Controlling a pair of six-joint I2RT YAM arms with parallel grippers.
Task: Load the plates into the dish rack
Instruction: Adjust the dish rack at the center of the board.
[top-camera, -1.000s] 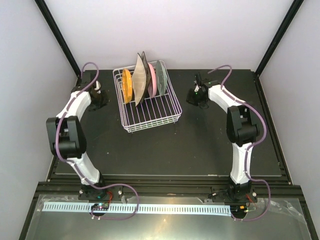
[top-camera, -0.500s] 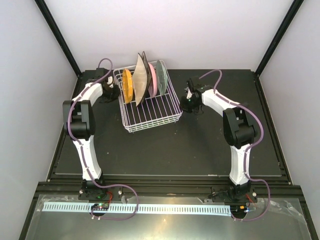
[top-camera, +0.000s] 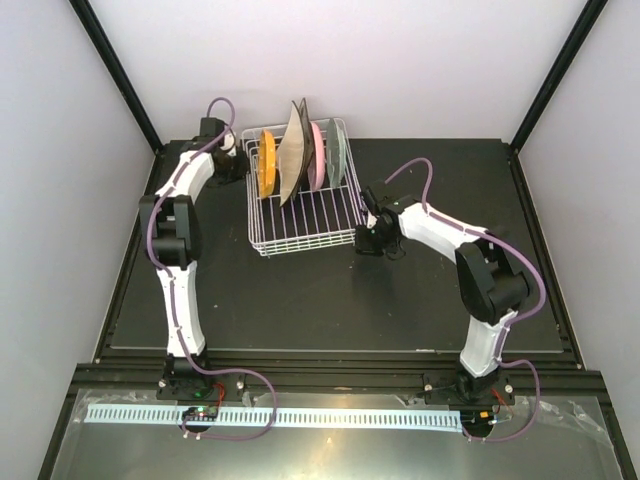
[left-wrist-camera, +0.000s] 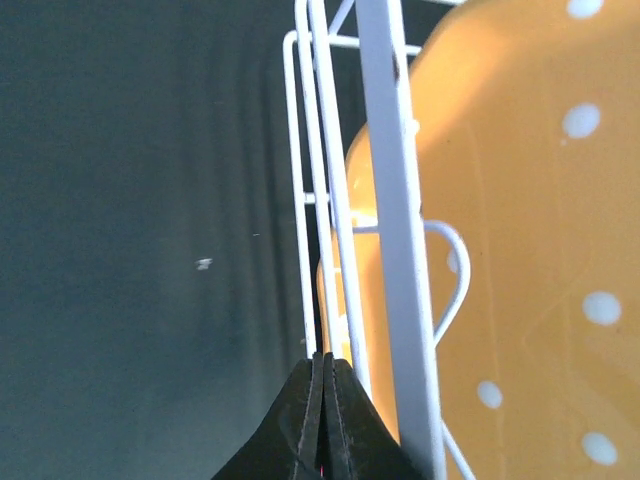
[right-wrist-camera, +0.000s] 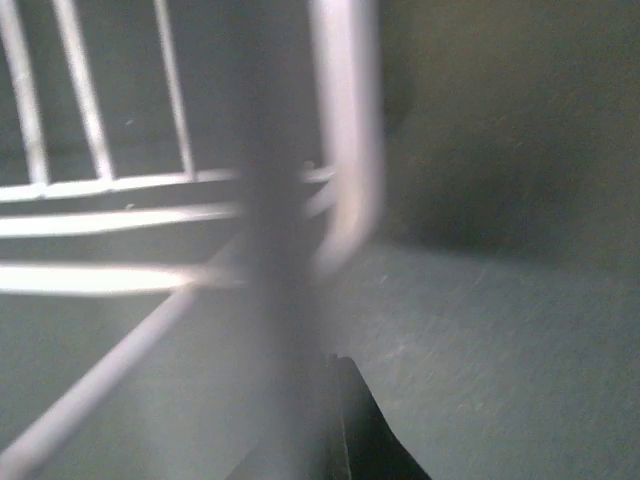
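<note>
The white wire dish rack (top-camera: 308, 218) stands at the table's back middle. Several plates stand on edge between its tines: a small orange plate (top-camera: 267, 168), a tall square one (top-camera: 293, 150), a pink one (top-camera: 317, 156) and a pale green one (top-camera: 338, 152). My left gripper (top-camera: 243, 160) is shut, with its tips (left-wrist-camera: 322, 362) against the rack's left wire wall (left-wrist-camera: 388, 180), just outside the white-dotted orange plate (left-wrist-camera: 530, 250). My right gripper (top-camera: 360, 243) is also shut and sits at the rack's front right corner. There its tips (right-wrist-camera: 336, 368) lie low behind a blurred rack wire (right-wrist-camera: 345, 120).
Dark matting (top-camera: 330, 300) covers the table between the rack and the arm bases. Black frame posts (top-camera: 120, 75) rise at the back corners, beside pale walls. A metal rail (top-camera: 300, 415) runs along the near edge.
The rack has shifted right and back and now sits straighter. My left gripper swung in to its left rear side, and my right gripper came forward to its front right corner.
</note>
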